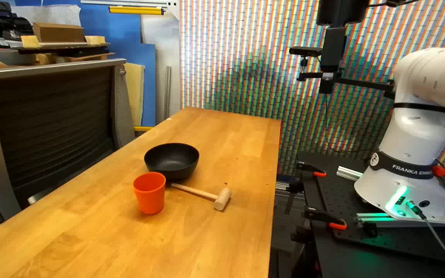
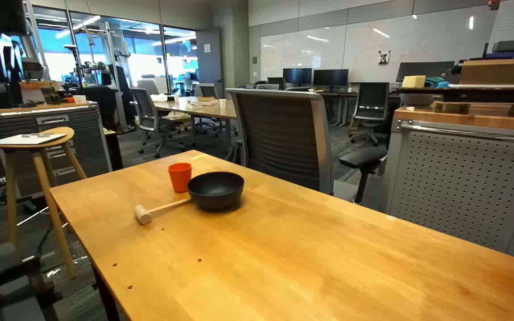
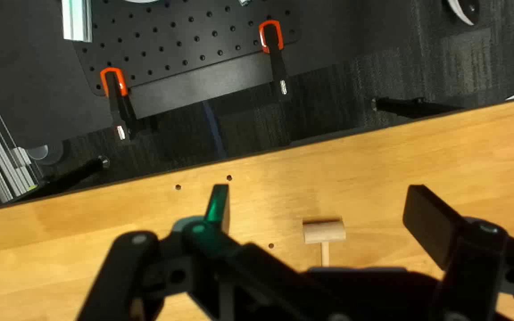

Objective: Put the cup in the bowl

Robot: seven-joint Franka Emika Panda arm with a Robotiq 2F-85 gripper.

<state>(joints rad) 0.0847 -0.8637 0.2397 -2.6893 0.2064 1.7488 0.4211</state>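
The orange-red cup [image 1: 150,197] stands upright on the wooden table beside the black bowl [image 1: 172,164]. An exterior view also shows the cup [image 2: 180,178] and the bowl [image 2: 216,192] close together. I cannot tell if they touch. I see nothing inside the bowl. My gripper [image 3: 318,205] is open in the wrist view, with a wide gap and nothing between its fingers. It is high above the table. The cup and the bowl do not show in the wrist view. I cannot make out the gripper clearly in the exterior views.
A small wooden mallet [image 1: 222,199] lies with its handle end near the bowl; its head [image 3: 324,232] shows between the fingers. The table edge [image 3: 257,158] faces the robot base [image 1: 404,185]. A chair [image 2: 279,138] stands at the table's far side.
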